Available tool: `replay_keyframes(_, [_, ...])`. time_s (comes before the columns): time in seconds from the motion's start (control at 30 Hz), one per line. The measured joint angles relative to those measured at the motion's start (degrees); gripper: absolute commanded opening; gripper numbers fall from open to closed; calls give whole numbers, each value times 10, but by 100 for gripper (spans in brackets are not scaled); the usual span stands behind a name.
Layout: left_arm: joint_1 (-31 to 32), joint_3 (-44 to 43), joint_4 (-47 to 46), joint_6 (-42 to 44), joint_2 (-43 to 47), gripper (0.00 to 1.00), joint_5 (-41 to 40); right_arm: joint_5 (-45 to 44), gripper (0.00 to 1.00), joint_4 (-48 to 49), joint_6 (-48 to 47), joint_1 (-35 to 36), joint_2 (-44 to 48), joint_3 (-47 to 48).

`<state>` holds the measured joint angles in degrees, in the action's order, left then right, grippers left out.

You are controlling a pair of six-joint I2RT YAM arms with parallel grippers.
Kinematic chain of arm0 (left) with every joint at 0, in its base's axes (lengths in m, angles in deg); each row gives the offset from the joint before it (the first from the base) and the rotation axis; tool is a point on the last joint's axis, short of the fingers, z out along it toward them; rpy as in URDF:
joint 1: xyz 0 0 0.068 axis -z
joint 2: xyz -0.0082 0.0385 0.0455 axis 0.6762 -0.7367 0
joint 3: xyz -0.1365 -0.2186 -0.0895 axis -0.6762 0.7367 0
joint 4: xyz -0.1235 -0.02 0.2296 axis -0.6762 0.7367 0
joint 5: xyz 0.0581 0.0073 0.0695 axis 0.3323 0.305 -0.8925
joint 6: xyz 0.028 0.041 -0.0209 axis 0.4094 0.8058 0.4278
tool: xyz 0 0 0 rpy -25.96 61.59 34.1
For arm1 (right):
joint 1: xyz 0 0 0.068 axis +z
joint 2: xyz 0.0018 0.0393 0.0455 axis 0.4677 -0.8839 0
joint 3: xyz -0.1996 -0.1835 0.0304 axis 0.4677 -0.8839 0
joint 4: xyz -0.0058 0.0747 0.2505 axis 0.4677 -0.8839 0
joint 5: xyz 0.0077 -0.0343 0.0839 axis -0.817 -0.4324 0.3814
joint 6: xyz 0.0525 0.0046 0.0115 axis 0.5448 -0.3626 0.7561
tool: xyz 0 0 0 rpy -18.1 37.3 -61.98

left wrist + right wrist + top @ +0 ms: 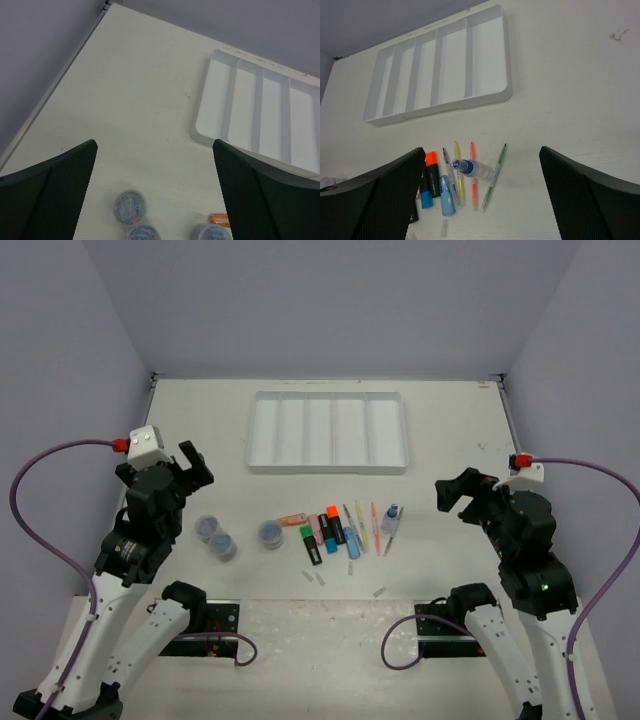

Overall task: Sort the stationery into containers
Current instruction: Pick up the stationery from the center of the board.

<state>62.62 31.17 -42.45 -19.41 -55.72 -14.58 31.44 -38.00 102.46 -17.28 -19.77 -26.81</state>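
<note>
Stationery point(334, 530) lies unsorted on the pale tabletop point(450, 420) in the top view, so the task looks not yet begun. The shallow white rectangular plastic tray point(328, 467) sits toward the far edge, and all five of its long narrow compartments point(318, 430) are empty. Nearer the arms and well apart from the tray, the short chunky highlighters point(329, 540) in orange, green, pink, blue and black lie bunched side by side. The thin pens point(375, 525) lie just to their right, and the small blue-capped clear bottle point(392, 517) is at the end of the row. Three small round clear tubs with blue contents point(223, 546) stand to the left of that bunch. A few small pale scraps point(320, 580) lie nearer the arms; what they are is unclear. The left gripper point(197, 466) and the right gripper point(452, 492) hover at either side with fingers spread, holding nothing.

From the left wrist, the black mesh-faced fingers point(55, 195) stand wide apart. The tubs show low between them, and the empty tray is off to the right.

From the right wrist, the fingers point(585, 195) are likewise wide apart with nothing gripped. The pens, the bottle and several highlighters lie on the near side of the tray. Every item is left to pick up and place.
</note>
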Motion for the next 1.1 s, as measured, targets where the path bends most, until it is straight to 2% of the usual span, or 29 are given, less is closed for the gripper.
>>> replay_keyframes(0.2, [0, 0, 0, 0, 1, 100, 1, 7, 99, 10, 1, 0, 13, -4])
replay_keyframes(0.33, [0, 0, -1, 0, 0, 100, 8, 65, 99, 59, 8, 0, 34, -38])
replay_keyframes(0.43, [0, 0, -1, 0, -1, 100, 15, 121, 99, 93, 24, 3, 12, -71])
replay_keyframes(0.53, [0, 0, -2, 1, -5, 100, 23, 126, 99, 108, 44, 41, -37, -103])
replay_keyframes(0.63, [0, 0, -4, 2, -12, 100, 31, 85, 99, 108, 64, 127, -87, -133])
replay_keyframes(0.8, [0, 0, -5, 2, -26, 100, 49, -20, 99, 100, 90, 266, -183, -130])
replay_keyframes(0.93, [0, 0, -5, 3, -33, 100, 61, -95, 97, 104, 107, 289, -285, -111])
replay_keyframes(1.1, [0, 2, -5, 4, -36, 100, 72, -149, 76, 121, 121, 290, -346, -107])
